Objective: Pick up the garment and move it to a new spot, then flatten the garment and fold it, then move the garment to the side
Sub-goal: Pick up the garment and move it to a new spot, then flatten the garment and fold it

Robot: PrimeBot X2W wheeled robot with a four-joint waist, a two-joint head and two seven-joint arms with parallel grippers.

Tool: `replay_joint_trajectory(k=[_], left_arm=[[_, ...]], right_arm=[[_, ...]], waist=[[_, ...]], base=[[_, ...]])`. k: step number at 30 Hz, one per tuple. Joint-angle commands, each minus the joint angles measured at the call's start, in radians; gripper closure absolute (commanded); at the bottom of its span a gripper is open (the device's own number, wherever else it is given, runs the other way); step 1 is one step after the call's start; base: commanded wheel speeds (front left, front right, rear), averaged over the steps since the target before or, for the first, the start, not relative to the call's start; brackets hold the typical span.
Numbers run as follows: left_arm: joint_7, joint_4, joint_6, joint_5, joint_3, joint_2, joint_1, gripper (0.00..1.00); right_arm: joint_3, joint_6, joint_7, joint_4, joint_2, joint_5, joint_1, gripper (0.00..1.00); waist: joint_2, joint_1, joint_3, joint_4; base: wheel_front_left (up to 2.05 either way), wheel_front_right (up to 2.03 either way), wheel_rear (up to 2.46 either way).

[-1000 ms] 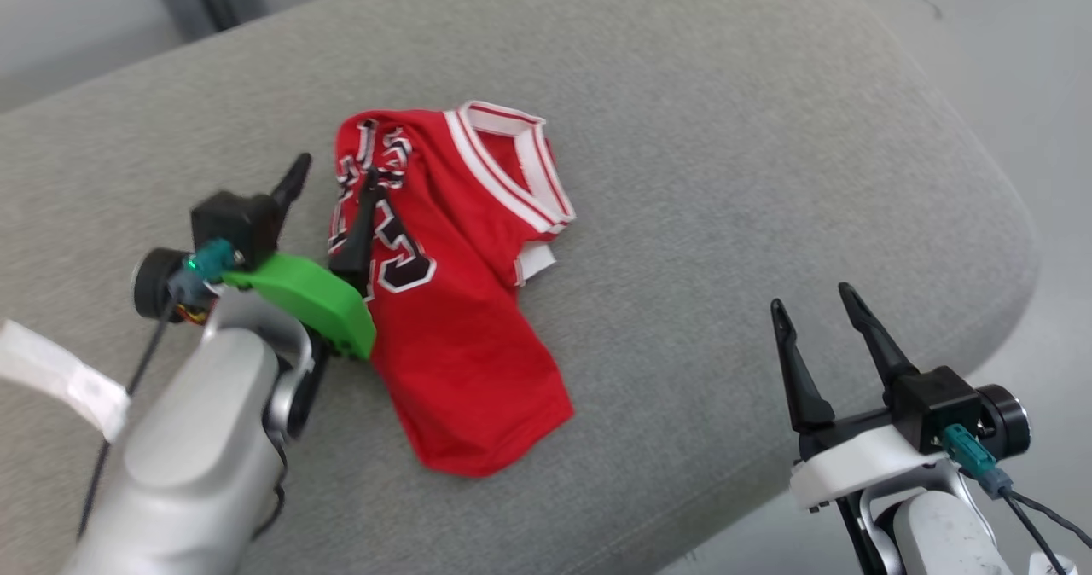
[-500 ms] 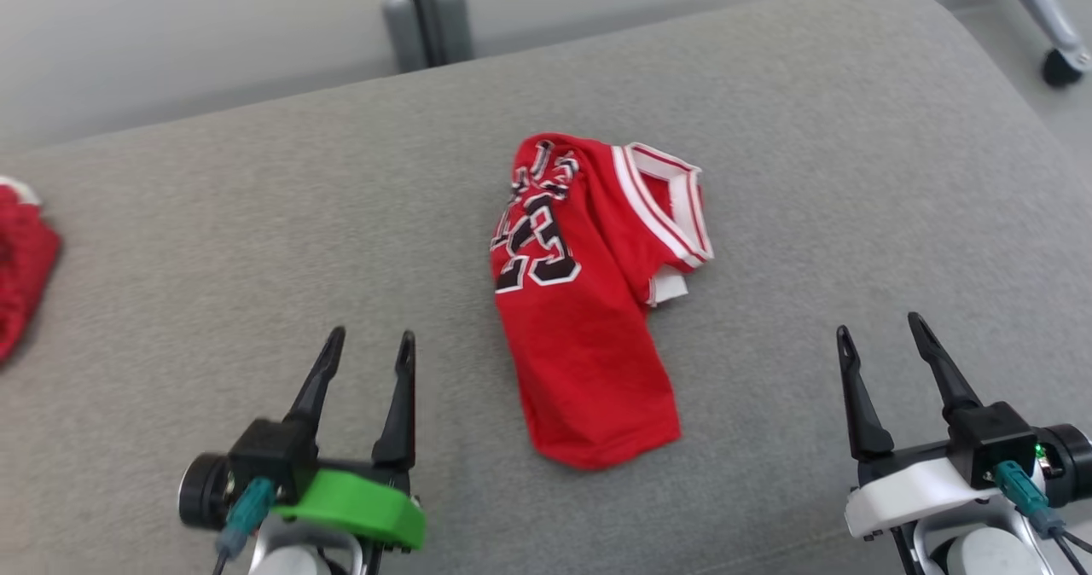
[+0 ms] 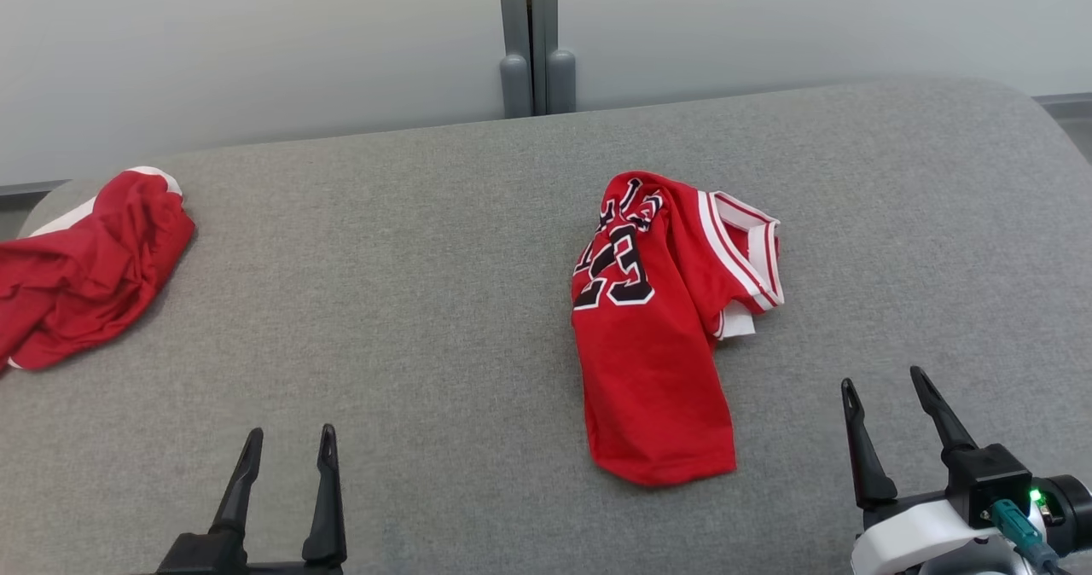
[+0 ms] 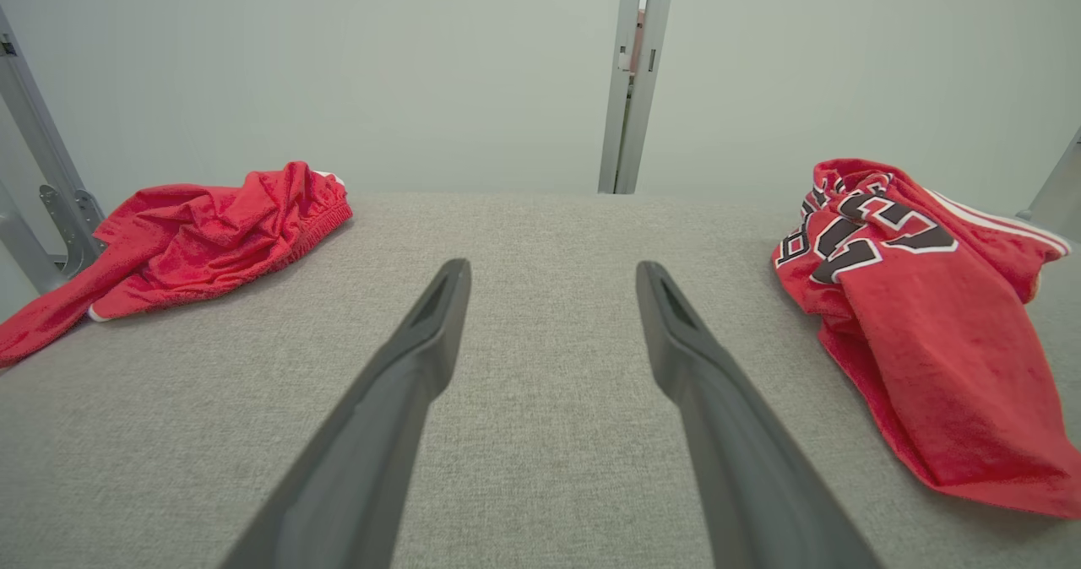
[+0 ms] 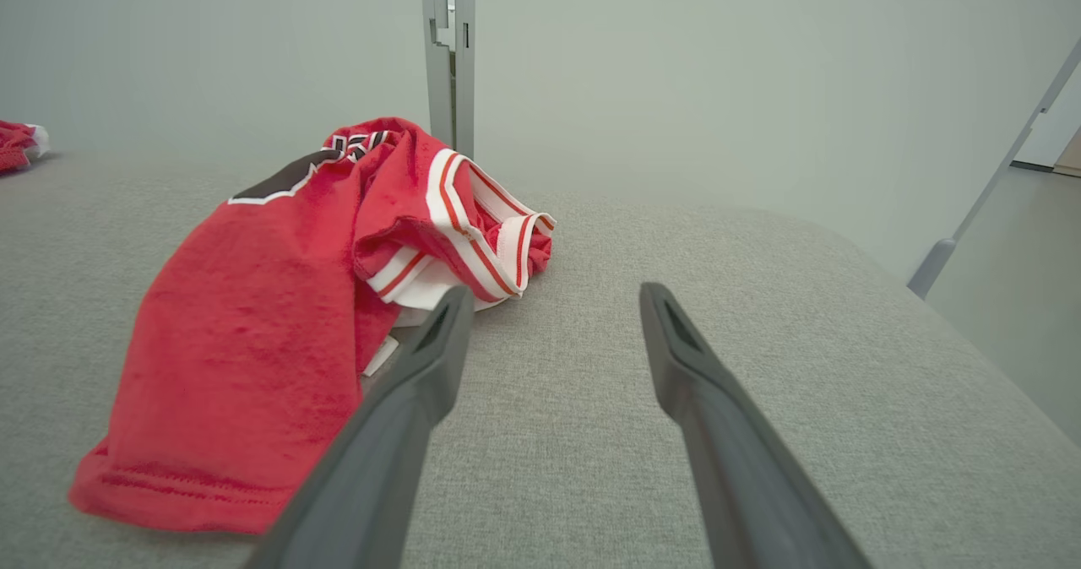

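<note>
Jersey (image 3: 653, 370) of red knit lies crumpled and roughly folded lengthwise on the grey cushion (image 3: 426, 302), right of the middle in the head view, its hem toward the robot and its collar toward the wall. Across the upper part run big black numbers edged in white that look like 23, though creases break them up; the smaller black-and-white lettering above them is too bunched to read. The collar and armhole are trimmed in white bands with thin red stripes, and a small white tag (image 5: 384, 354) sticks out beneath the trim, with nothing on it that can be read. The fabric looks soft and slightly fuzzy; the cushion is a coarse woven cloth with rounded edges.

The left gripper (image 3: 290, 432) hovers low over bare cushion, well apart from the jersey, its two dark tapered fingers spread and holding nothing. The right gripper (image 3: 881, 379) sits near the jersey's right side, fingers likewise spread and empty; in its wrist view the left finger overlaps the jersey's edge, and contact cannot be told.

A second red garment (image 3: 85, 268) with a white edge lies heaped at the cushion's far left. Behind stands a pale wall with a grey post (image 3: 529, 37)
</note>
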Motion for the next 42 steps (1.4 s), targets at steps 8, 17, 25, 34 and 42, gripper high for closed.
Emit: replay_joint_trajectory(k=[8, 17, 25, 34, 42], left_arm=[[-0.001, 0.027, -0.073, 0.056, 0.096, -0.042, 0.03, 0.0], [-0.001, 0.038, -0.093, 0.076, 0.122, -0.051, 0.01, 0.0], [-0.001, 0.009, -0.118, 0.075, -0.026, -0.052, -0.061, 0.0], [0.001, 0.156, -0.126, 0.051, -0.454, -0.008, -0.268, 0.0], [0.047, 0.399, -0.125, -0.043, -0.646, 0.02, -0.424, 0.0]], right_arm=[[0.017, -0.001, 0.0, 0.017, 0.003, 0.01, -0.002, 0.0], [0.029, -0.001, 0.0, 0.022, 0.005, 0.011, -0.015, 0.0], [0.046, -0.001, 0.0, 0.01, 0.0, 0.013, -0.041, 0.0], [0.074, -0.001, 0.0, -0.007, 0.0, 0.011, -0.097, 0.0], [0.081, -0.001, 0.0, -0.021, 0.009, 0.019, -0.12, 0.0]], waist=[[0.0, 0.0001, -0.02, 0.0], [0.0, 0.0001, -0.018, -0.009], [0.0, 0.0001, -0.002, -0.062], [0.0, 0.0001, 0.052, -0.212], [0.0, 0.0001, 0.105, -0.343]], base=[[0.0, 0.0, 0.0], [0.0, 0.0, 0.0], [0.0, 0.0, 0.0], [0.0, 0.0, 0.0], [0.0, 0.0, 0.0]])
